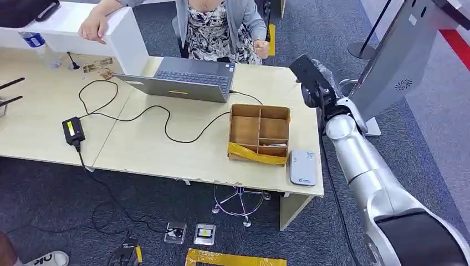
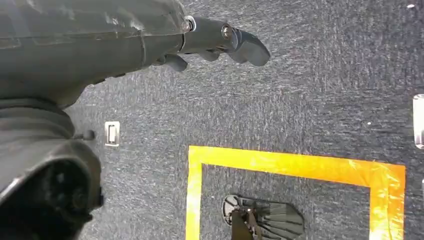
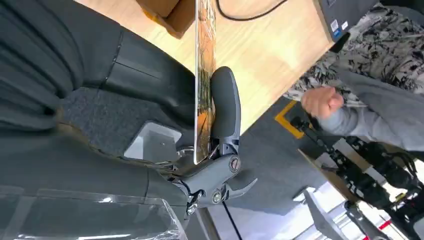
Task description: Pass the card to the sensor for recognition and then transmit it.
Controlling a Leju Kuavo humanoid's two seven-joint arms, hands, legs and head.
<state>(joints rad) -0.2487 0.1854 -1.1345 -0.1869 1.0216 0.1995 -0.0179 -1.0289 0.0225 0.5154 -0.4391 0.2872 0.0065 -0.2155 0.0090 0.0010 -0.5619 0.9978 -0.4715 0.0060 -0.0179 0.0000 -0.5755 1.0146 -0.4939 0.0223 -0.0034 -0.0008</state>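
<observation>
My right hand is raised over the table's right end, between the cardboard box and the person. Seen edge-on in the right wrist view, a thin card with an orange-brown printed face is pinched between the thumb and a dark finger of my right hand. A flat grey-white sensor lies on the table's near right corner. My left hand hangs over the carpet floor, fingers curled, holding nothing.
A compartmented cardboard box sits left of the sensor. An open laptop with cable and a black power brick lie further left. A seated person faces me across the table, fist raised. A grey kiosk stands at right.
</observation>
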